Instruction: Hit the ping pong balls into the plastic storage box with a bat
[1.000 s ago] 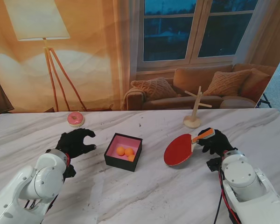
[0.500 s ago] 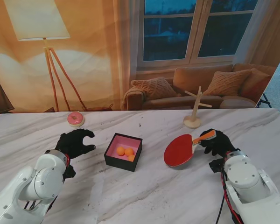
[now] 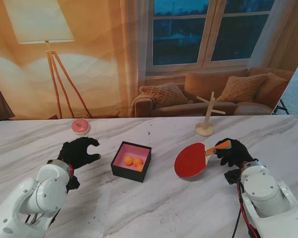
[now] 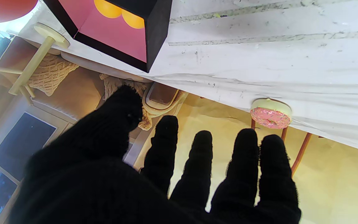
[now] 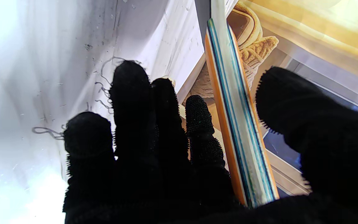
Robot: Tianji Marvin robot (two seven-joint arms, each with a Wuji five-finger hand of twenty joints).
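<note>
Storage box [image 3: 131, 161] on worktop [image 3: 154, 198]: three ping pong balls [image 3: 133, 161] inside. Right hand [image 3: 232, 152] fingers [image 5: 129, 102] grip bat [image 3: 192, 159] handle. Left hand [image 3: 79, 151] empty, fingers [image 4: 163, 146] spread, beside box.

The left hand [image 4: 154, 174], gloved in black, is seen with its fingers [image 4: 197, 161] spread apart and nothing held between them. Beyond the thumb, the black storage box [image 4: 155, 31] is shown with its pink inside open, and two orange ping pong balls [image 4: 121, 12] are seen lying in it (touching each other). A pink doughnut [image 4: 270, 115] is set on the marble table [image 4: 275, 62] just past the outer fingertips, well apart from the box. A wooden stand [image 4: 33, 59] is found beyond the box.
</note>
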